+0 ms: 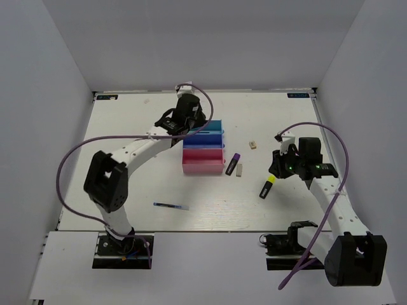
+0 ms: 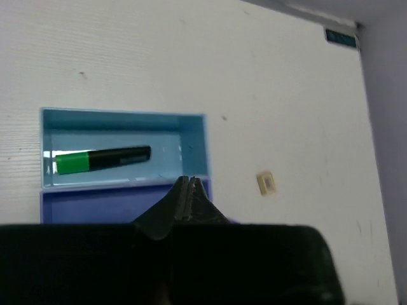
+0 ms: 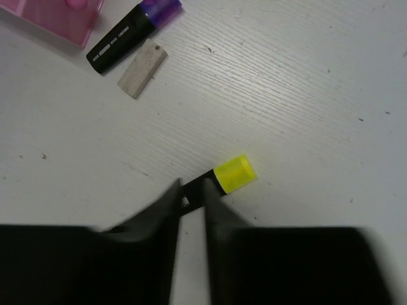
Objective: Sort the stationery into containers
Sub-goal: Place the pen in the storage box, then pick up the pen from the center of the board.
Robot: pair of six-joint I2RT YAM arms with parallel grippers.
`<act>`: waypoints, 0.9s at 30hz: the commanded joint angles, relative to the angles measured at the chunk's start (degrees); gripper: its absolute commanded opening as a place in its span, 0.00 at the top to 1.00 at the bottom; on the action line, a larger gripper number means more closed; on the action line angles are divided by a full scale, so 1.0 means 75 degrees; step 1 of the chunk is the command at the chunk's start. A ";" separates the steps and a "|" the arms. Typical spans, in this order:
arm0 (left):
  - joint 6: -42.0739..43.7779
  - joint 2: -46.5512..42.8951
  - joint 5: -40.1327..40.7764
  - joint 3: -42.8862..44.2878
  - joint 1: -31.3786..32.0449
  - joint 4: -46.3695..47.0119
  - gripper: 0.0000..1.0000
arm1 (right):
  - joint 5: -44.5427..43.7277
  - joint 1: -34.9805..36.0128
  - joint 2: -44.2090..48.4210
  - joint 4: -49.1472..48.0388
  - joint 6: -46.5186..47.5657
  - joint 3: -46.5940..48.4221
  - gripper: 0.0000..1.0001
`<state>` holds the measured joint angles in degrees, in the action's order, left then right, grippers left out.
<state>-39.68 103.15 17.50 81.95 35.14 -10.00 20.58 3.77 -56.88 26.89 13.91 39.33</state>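
Sorting is barely begun: one green-ended black highlighter (image 2: 98,159) lies in the teal plastic bin (image 2: 205,146), left gripper (image 2: 189,190) closed empty near it, right gripper (image 3: 191,187) hovering over a yellow-ended black highlighter (image 3: 234,173).

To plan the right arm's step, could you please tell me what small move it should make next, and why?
Probably open wider and lower a little: the right hand is slightly open above the yellow highlighter, which lies flat on the table.

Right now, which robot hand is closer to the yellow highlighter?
Right. The right gripper is hovering over the yellow highlighter. The left gripper hangs shut above the joined bins, well away from it.
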 commanded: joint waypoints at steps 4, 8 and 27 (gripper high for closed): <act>0.2651 -0.1858 -0.2808 -0.0696 0.0132 -0.1255 0.53 | 0.0444 0.0001 -0.0419 0.0105 -0.0085 0.0392 0.34; 0.3109 -0.1452 -0.4754 -0.0323 0.0435 -0.2039 0.47 | 0.0210 0.0025 -0.0560 0.0058 -0.0237 0.0463 0.34; 0.4775 0.2453 -0.3753 0.3147 0.2206 -0.4046 0.46 | -0.1783 -0.0116 -0.0467 0.0047 -0.0847 0.0580 0.79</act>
<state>-6.57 122.96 -15.86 102.59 50.98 -38.30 8.69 3.25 -60.49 27.09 8.16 41.06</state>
